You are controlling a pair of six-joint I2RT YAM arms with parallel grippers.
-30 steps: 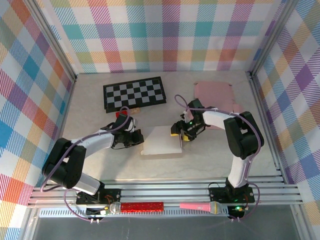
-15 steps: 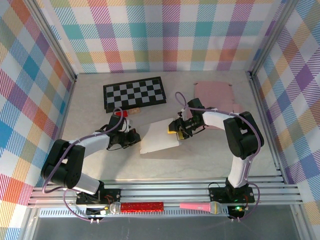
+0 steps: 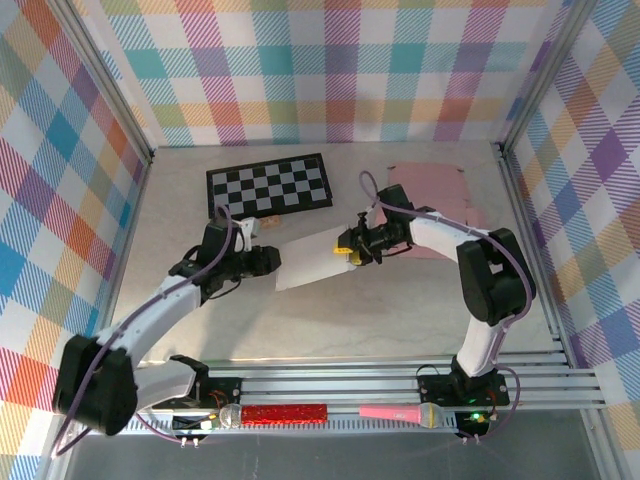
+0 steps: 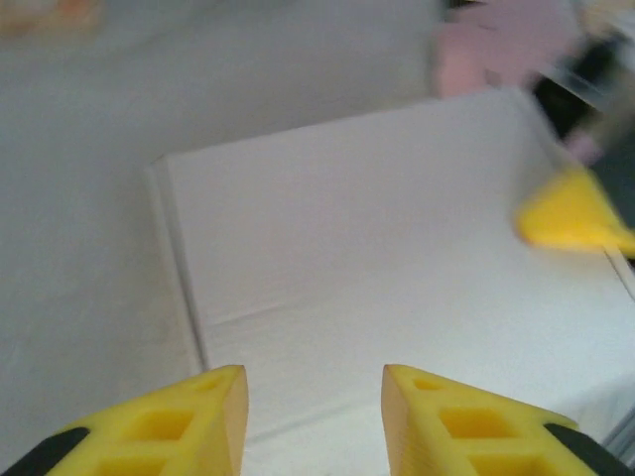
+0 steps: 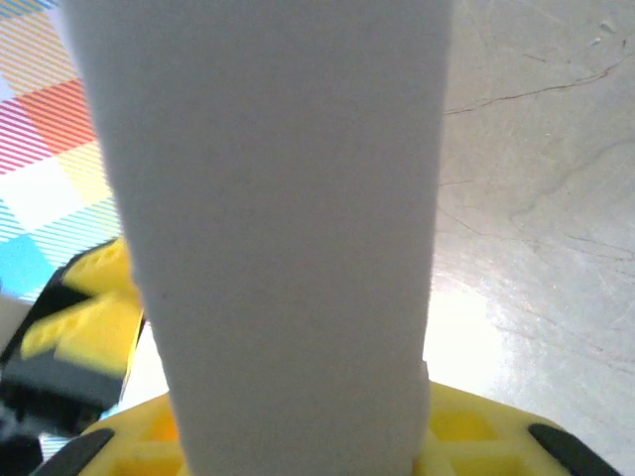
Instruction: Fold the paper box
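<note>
The paper box (image 3: pixel 315 262), a flat white sheet, is held up above mid-surface (image 3: pixel 400 310). The right claw (image 3: pixel 349 252) is clamped on its 3 o'clock edge, probably to lift a flap. At 9 o'clock the left claw (image 4: pixel 313 387) stands apart, gripping nothing, likely ready to steady it.

Your white-and-black left arm (image 3: pixel 150 318) and matching right arm (image 3: pixel 440 232) were built alike: smooth white tubular links set between bulky black joint housings, each rising from a black base plate (image 3: pixel 470 388). A thin lilac cable (image 3: pixel 363 188) ran along each arm and bowed loose near the wrist. Your left gripper (image 4: pixel 313 382) and right gripper (image 3: pixel 347 250) had dark bodies and bright yellow plastic fingers (image 4: pixel 189 421), wedge-shaped, with rectangular hollows moulded in and black trim at the outer corners.
</note>
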